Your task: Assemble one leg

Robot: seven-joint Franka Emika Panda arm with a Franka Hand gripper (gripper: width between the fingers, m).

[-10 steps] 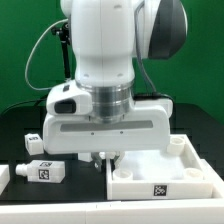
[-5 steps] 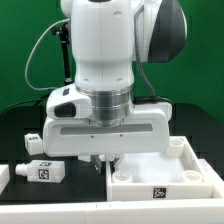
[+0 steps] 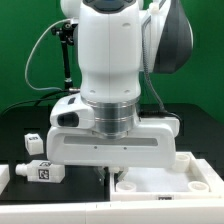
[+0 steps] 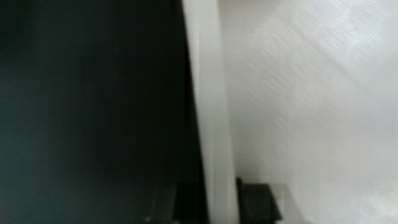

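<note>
At the exterior view's left a leg (image 3: 42,172) lies on its side, tag toward the camera. A second leg (image 3: 33,144) sits just behind it. Both are well apart from my gripper (image 4: 217,203). My 2 fingers (image 4: 260,200) stand apart, 1 on each side of the raised wall of the tabletop (image 3: 162,186) and close against it. They pinch it.

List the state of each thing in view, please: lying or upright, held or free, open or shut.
Tabletop: lies flat, hollow side up, no leg fitted in the part that shows.
End effector: one finger on each side of the tabletop rim; shut on it.
Near leg: lying on its side, free.
Far leg: lying, free.
</note>
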